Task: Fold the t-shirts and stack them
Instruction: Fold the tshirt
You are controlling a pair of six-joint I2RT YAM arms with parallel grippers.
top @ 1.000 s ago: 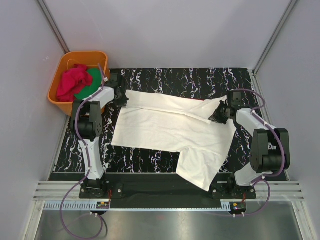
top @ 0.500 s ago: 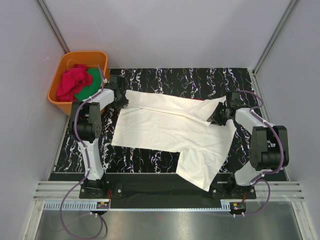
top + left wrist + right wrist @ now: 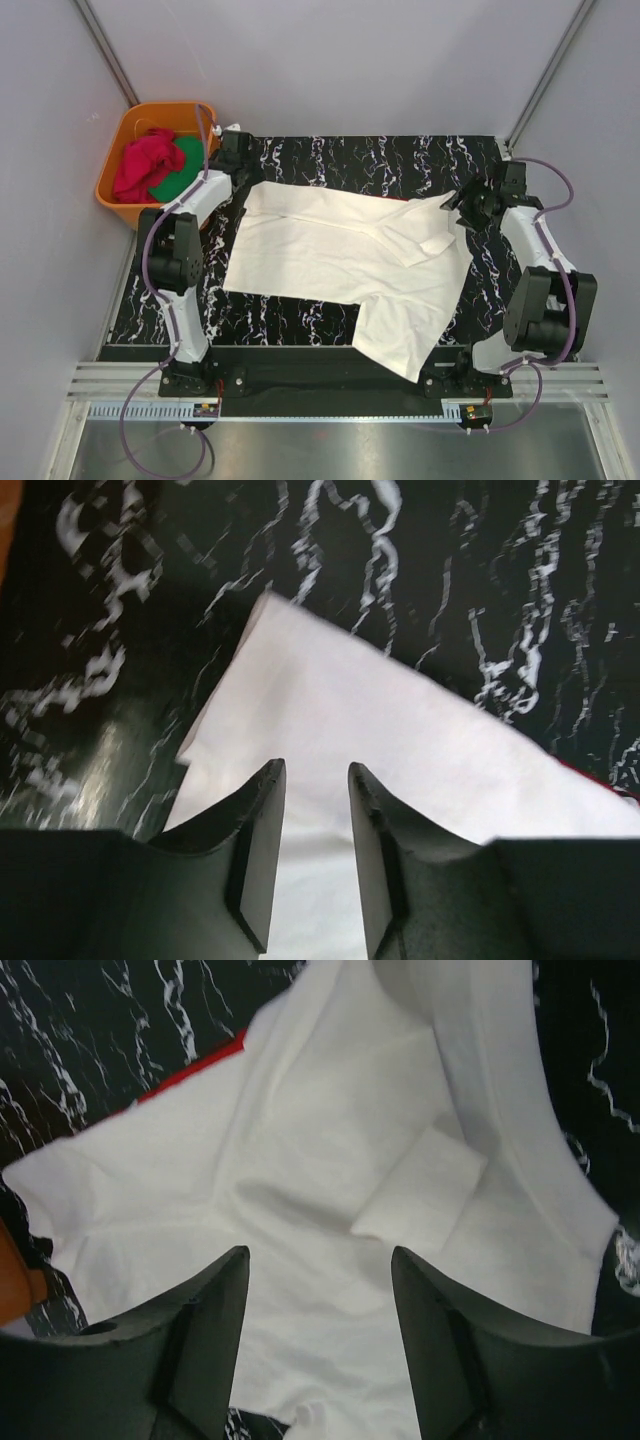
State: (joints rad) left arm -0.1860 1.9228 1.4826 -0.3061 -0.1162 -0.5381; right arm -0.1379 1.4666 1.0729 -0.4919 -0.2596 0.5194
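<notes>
Flattening first: cream t-shirt [image 3: 330, 255] rumpled toward three o'clock; left pincer [image 3: 312, 770], apart, over its ten-o'clock corner; right pincer [image 3: 318, 1255] apart too; pinch edges, pull taut.

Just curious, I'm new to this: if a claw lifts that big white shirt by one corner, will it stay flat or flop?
Probably flop: the white t-shirt lies in soft creases, one flap folded over. Likely light, being thin cloth. Pushed, it would probably bunch rather than slide.

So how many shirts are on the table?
2: a white shirt spread across the middle, and a red shirt, just a sliver under its far edge. Others may be hidden.
</notes>
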